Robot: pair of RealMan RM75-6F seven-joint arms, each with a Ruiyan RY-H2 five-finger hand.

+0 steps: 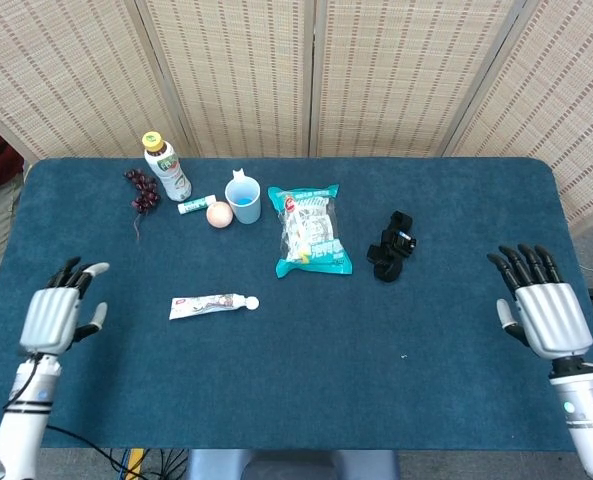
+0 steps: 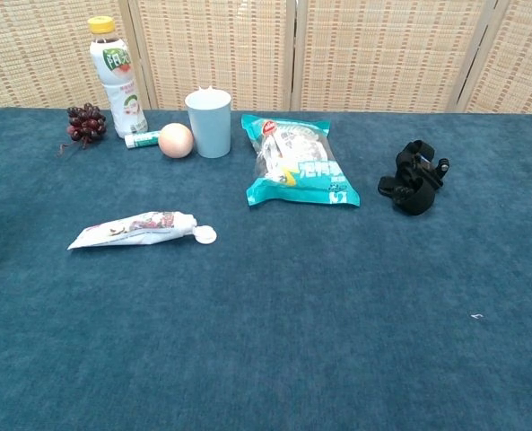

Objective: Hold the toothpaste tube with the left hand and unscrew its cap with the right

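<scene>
The toothpaste tube (image 1: 209, 304) (image 2: 131, 228) lies flat on the blue table, white cap (image 1: 251, 301) (image 2: 205, 235) pointing right. Nothing touches it. My left hand (image 1: 54, 316) hovers at the table's left edge, well to the left of the tube, with its fingers spread and nothing in it. At the right edge my right hand (image 1: 541, 311) is likewise spread and empty, far from the tube. Neither hand shows in the chest view.
Along the back stand a drink bottle (image 1: 165, 167), grapes (image 1: 142, 190), a small tube (image 1: 195, 204), a peach-coloured egg (image 1: 219, 213) and a blue cup (image 1: 243, 199). A teal snack bag (image 1: 313, 231) and a black clip (image 1: 390, 246) lie mid-table.
</scene>
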